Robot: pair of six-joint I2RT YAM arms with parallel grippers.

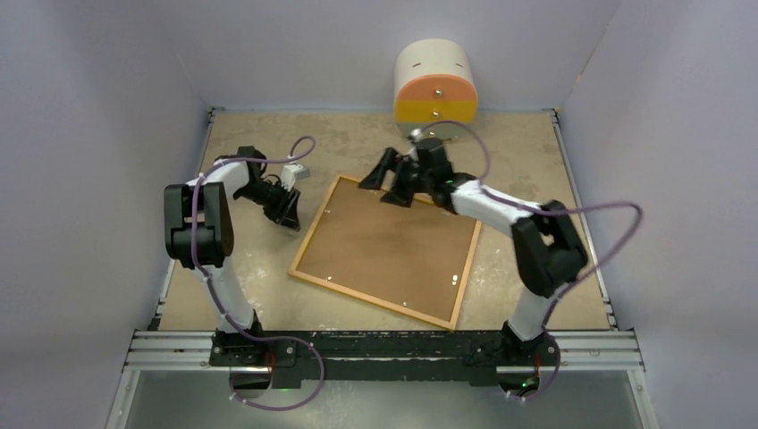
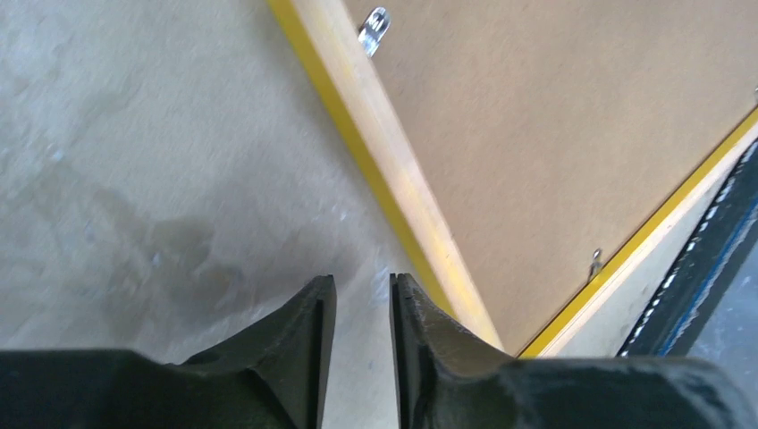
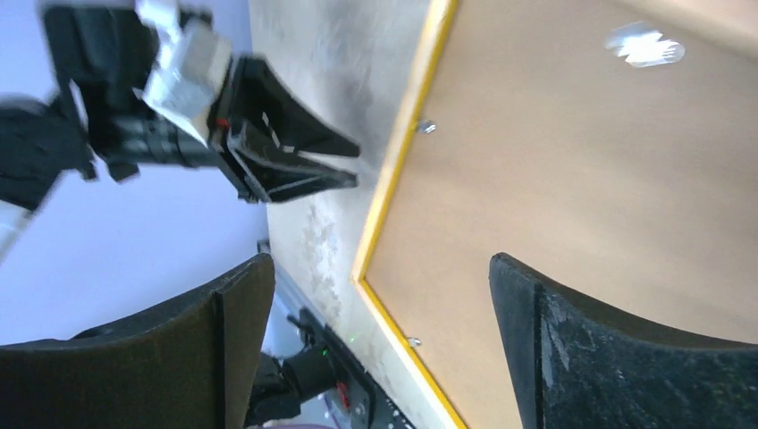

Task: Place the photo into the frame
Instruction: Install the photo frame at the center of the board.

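Observation:
The frame (image 1: pixel 315 223) lies face down in the middle of the table, its light wood back up, with yellow showing along the edge. A plain brown backing board (image 1: pixel 389 241) fills it. The photo is not visible in any view. My left gripper (image 1: pixel 288 213) hovers just left of the frame's left edge (image 2: pixel 393 165), jaws a narrow gap apart and empty (image 2: pixel 362 284). It also shows in the right wrist view (image 3: pixel 353 168). My right gripper (image 1: pixel 386 188) is wide open and empty over the frame's far corner (image 3: pixel 380 268), above the yellow edge (image 3: pixel 388 179) and the board (image 3: pixel 554 179).
A white cylinder with an orange and yellow front (image 1: pixel 435 80) stands against the back wall. Small metal clips (image 2: pixel 374 27) sit along the frame's inner edge. Lilac walls close in the left, right and back. A black rail (image 1: pixel 384 344) runs along the near edge.

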